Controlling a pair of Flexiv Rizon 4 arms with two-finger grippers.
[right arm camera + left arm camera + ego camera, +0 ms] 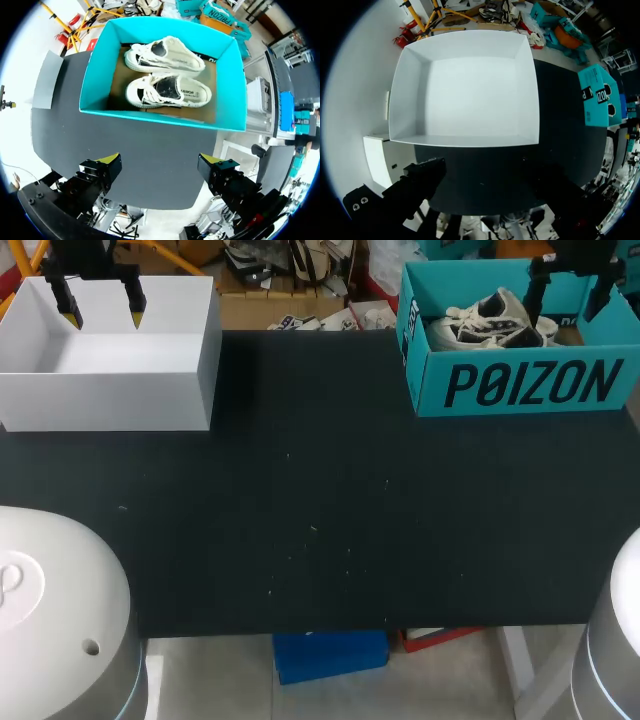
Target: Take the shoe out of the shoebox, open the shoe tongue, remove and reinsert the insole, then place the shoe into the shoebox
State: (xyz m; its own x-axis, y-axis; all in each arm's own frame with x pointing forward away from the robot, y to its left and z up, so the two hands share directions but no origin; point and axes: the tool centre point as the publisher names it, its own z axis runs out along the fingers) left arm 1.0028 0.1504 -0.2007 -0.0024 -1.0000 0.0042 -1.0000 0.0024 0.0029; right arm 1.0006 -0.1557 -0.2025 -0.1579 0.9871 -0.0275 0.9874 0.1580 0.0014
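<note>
A teal shoebox [425, 380] stands open at the table's far right. Two white low-top shoes [495, 325] lie in it side by side on brown paper. In the right wrist view one shoe [167, 91] lies nearer my gripper and the other shoe [165, 55] lies beyond it. My right gripper [570, 298] hangs open above the shoebox [150, 117], holding nothing; in its own view that gripper [160, 162] has yellow tips standing wide apart. My left gripper [100, 308] hangs open over a white box at the far left, also holding nothing.
The white box [110, 395] is open-topped, and the left wrist view shows the white box [407, 95] with nothing inside. A black mat [320, 500] covers the table between the two boxes. The arms' white bases [50, 620] sit at the near corners.
</note>
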